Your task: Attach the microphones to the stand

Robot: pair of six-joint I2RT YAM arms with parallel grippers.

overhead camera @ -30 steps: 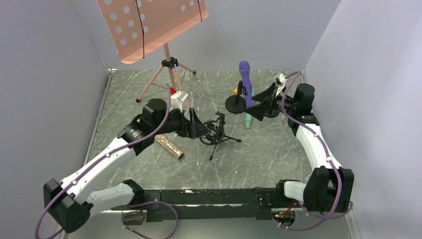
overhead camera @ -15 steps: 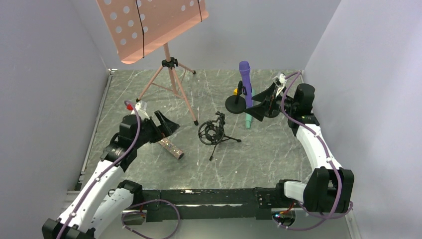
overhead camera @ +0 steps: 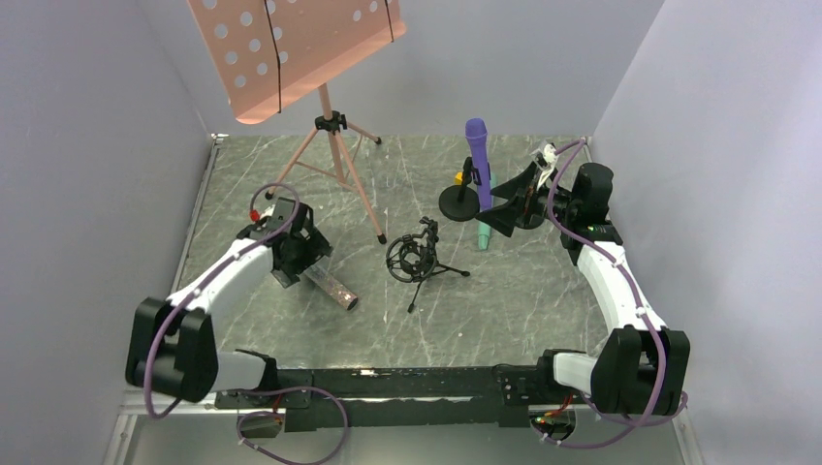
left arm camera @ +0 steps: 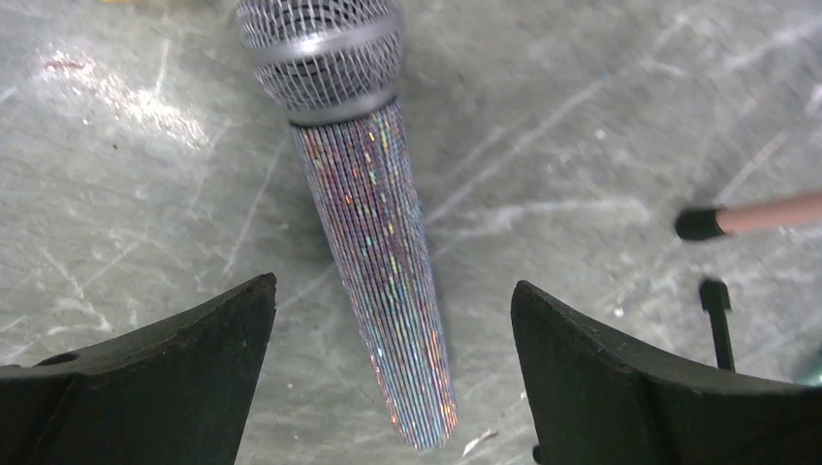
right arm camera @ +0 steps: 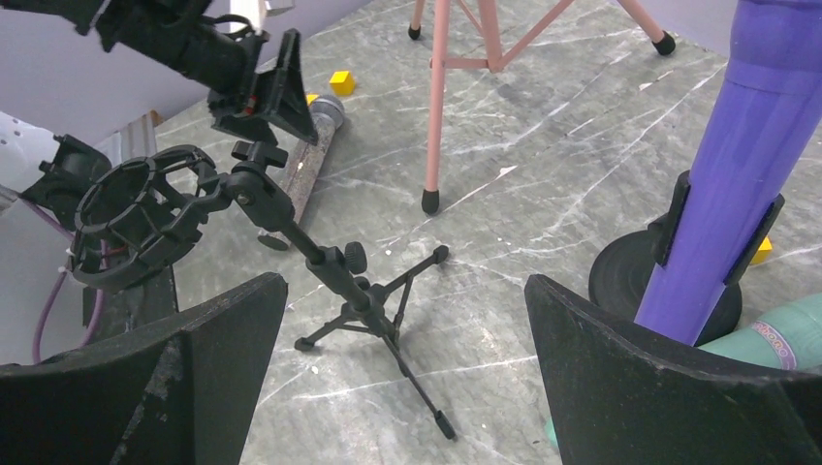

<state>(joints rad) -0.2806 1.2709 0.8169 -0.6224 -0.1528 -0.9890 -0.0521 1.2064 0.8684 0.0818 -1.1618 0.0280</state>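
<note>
The glittery bronze microphone (overhead camera: 334,291) lies flat on the table, its silver mesh head away from the camera in the left wrist view (left arm camera: 373,262). My left gripper (overhead camera: 299,260) hangs open just above it, one finger on each side (left arm camera: 393,283), not touching. The purple microphone (overhead camera: 477,155) stands upright in the clip of a round-base stand (overhead camera: 456,203). The mint-green microphone (overhead camera: 482,232) lies beside that base. My right gripper (overhead camera: 504,215) is open and empty next to the purple microphone (right arm camera: 746,165). A black tripod stand with an empty shock mount (overhead camera: 415,260) stands mid-table.
A pink music stand (overhead camera: 334,145) on three legs stands at the back left, one foot (right arm camera: 429,201) near the tripod stand (right arm camera: 330,262). Small yellow cubes lie by the bronze microphone's head (right arm camera: 340,81) and by the round base (right arm camera: 763,250). Grey walls close in left, back and right.
My left arm has pulled back from the tripod stand, swung left and turned down over the bronze microphone. The right arm has not moved.
</note>
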